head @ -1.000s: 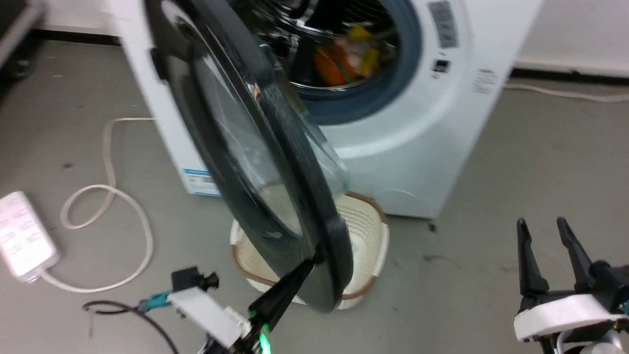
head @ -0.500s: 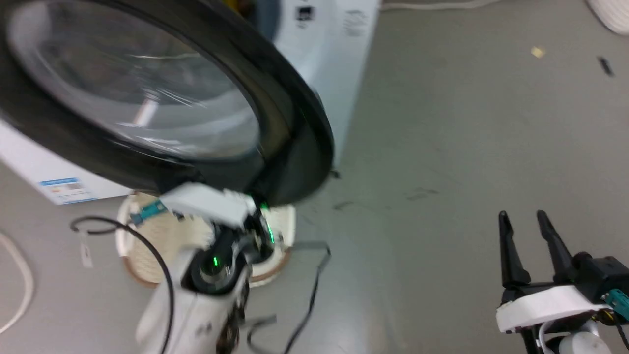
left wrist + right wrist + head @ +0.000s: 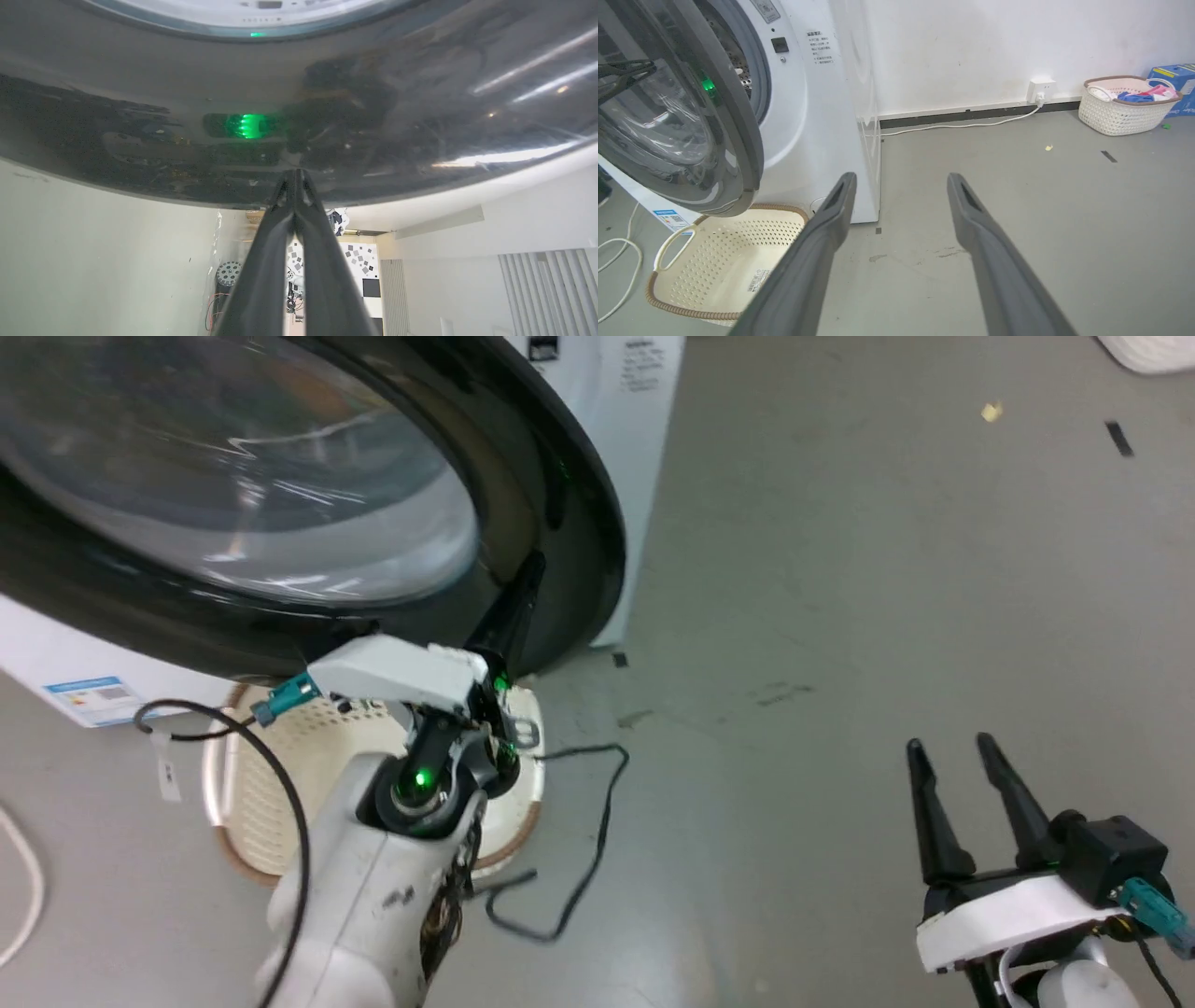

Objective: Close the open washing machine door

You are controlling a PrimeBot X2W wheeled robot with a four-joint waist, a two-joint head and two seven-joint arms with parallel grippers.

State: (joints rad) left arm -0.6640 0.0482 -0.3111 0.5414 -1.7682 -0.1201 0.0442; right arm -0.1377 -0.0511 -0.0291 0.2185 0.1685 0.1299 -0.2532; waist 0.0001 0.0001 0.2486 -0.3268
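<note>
— Where's the washing machine door (image 3: 280,495)?
— Ajar, off the washing machine (image 3: 817,116) front, above the basket (image 3: 738,233). The left gripper (image 3: 295,173) has its fingers pressed together, tips on the black rim.
— The right gripper (image 3: 948,747)?
— Right of the machine, fingers apart over the floor (image 3: 840,569).

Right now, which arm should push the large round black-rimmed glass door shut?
Left. The left gripper, fingers together, has its tips at the rim of the washing machine door; the right gripper is open over the floor, apart from it.
</note>
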